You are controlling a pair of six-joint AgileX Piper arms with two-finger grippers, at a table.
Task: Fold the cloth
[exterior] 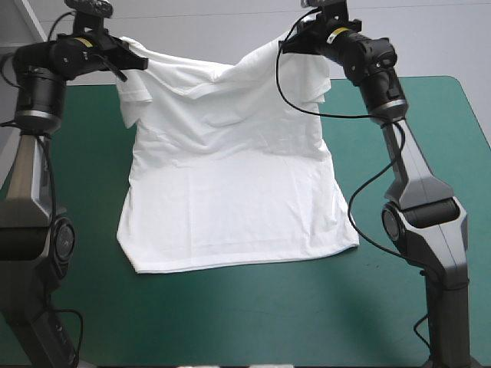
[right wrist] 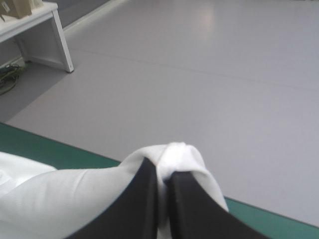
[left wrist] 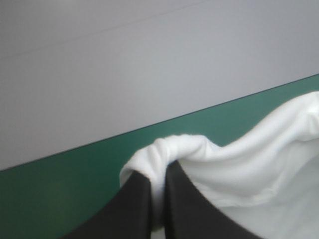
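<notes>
The white T-shirt (exterior: 230,176) hangs by its two shoulders, its hem trailing on the teal-green table (exterior: 253,322). My left gripper (exterior: 136,61) is raised over the far left of the table and shut on the T-shirt's left shoulder. In the left wrist view the black fingers (left wrist: 137,209) pinch a white fold (left wrist: 174,149) of the T-shirt. My right gripper (exterior: 285,44) is raised at the far right and shut on the other shoulder. There the fingers (right wrist: 144,204) clamp a bunched tip of the T-shirt (right wrist: 174,154). The neckline sags between the two grippers.
The table's far edge (left wrist: 75,152) runs just beyond both grippers. The T-shirt's lower hem (exterior: 238,261) lies on the cover near the table's middle. Bare teal-green cover shows in front of the hem and to the right.
</notes>
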